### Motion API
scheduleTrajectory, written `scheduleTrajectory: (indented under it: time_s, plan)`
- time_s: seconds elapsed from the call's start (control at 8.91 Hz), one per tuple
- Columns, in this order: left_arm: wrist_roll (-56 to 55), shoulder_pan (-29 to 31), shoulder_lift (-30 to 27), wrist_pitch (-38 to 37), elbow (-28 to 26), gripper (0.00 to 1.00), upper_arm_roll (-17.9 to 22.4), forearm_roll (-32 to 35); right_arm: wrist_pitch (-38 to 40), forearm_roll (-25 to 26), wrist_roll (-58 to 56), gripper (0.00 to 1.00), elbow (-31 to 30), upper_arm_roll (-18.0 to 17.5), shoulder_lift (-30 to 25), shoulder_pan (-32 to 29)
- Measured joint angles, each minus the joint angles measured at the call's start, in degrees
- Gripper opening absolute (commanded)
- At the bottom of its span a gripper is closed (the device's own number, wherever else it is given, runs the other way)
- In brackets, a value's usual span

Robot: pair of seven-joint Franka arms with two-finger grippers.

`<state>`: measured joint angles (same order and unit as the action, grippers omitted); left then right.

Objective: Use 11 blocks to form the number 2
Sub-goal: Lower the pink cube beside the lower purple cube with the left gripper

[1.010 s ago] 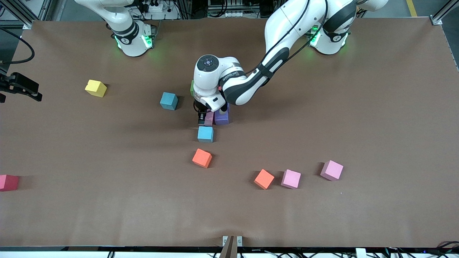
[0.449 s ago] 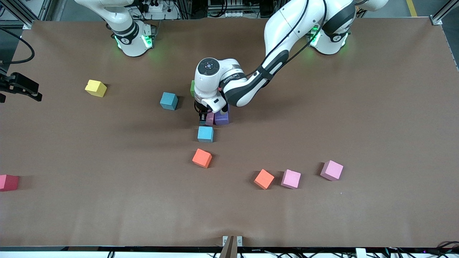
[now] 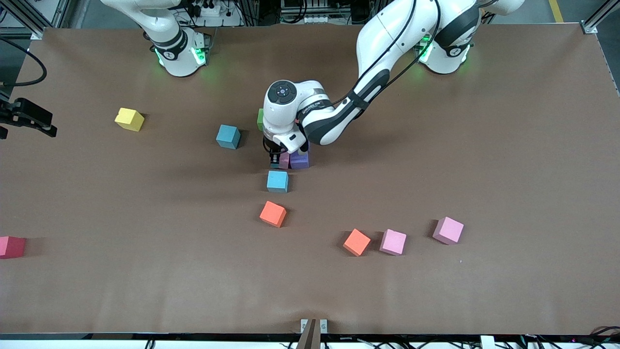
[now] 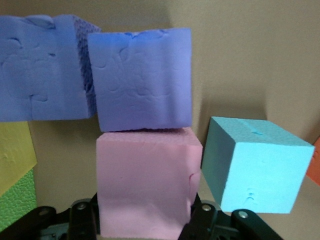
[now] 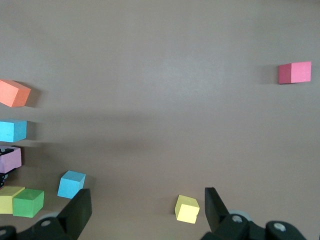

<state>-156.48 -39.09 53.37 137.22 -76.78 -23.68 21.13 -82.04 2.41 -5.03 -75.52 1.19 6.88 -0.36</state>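
Now, left fingers (image 4: 202, 212): closed on the small pink foam cube (image 4: 146, 182), one finger at each side of it; the left gripper (image 3: 280, 160) is low at the desk (image 3: 484, 169), in the middle.
Held cube: it touches a purple foam cube (image 4: 141, 80) on its one side; a second purple foam cube (image 4: 42, 75) sits beside that one. I cannot tell if the pink cube already rests on the desk.
Neighbours: a light blue foam cube (image 3: 277, 181) lies just beside the held one, nearer to the front camera; a green foam cube (image 3: 260, 119) shows partly under the left arm, with a yellow face next to it in the left wrist view.
Number 2: only a few cubes stand together; I judge the digit is in its early part.
Left to do: loose on the desk are a yellow foam cube (image 3: 129, 119), another light blue foam cube (image 3: 228, 136), two orange foam cubes (image 3: 272, 214) (image 3: 357, 242), two pink foam cubes (image 3: 393, 242) (image 3: 448, 230) and a red foam cube (image 3: 10, 246).
Left arm: it reaches from its base to the middle, the wrist pointing down.
Right gripper (image 5: 145, 210): open and empty, high over the right arm's end of the desk; this arm waits.
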Motion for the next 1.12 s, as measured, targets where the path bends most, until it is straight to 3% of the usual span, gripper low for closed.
scheduleTrajectory:
  time_s: [1.01,1.12]
  plan:
    - [0.0,-0.31,1.3,-0.45,-0.02,0.0,0.07,-0.51,0.0,0.0,0.0,1.0,0.0,0.0,0.0,0.0]
    - [0.0,-0.32,1.31,-0.55,-0.02,0.19,0.07,-0.51,0.0,0.0,0.0,1.0,0.0,0.0,0.0,0.0]
